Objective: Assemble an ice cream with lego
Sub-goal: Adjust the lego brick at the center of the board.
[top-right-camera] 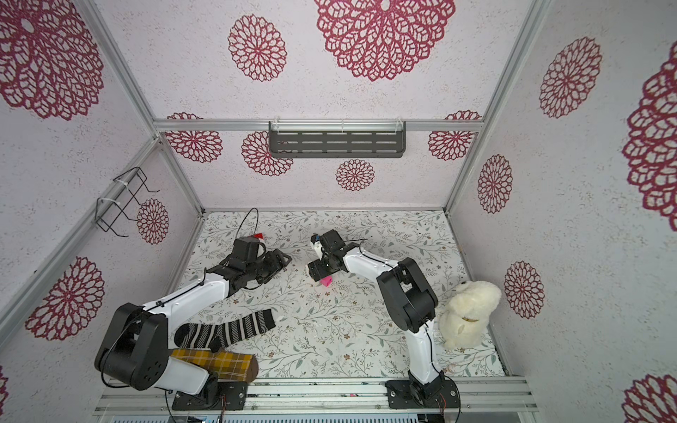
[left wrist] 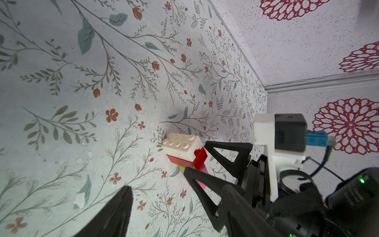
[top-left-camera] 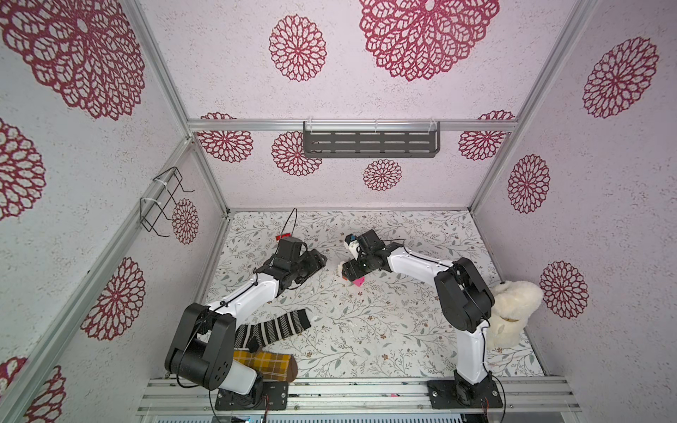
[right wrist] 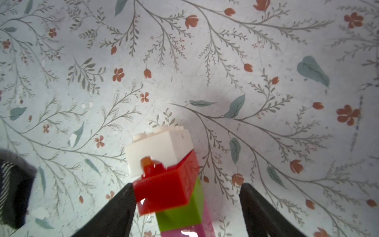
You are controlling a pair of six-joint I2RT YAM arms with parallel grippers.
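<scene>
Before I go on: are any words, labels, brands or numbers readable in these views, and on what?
No text can be read in any view.
white brick: any lettering on the studs is too small to make out.
wrist camera housing on the right arm: no label can be made out.
walls and table cover: printed patterns only, no writing.

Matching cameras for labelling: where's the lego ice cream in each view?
Top view: ice cream just below centre, pink end showing beside right gripper.
Top view: ice cream just below centre.
Left wrist: ice cream within the open right gripper.
Right wrist: ice cream close up.
Shared landmark: right gripper.
</scene>
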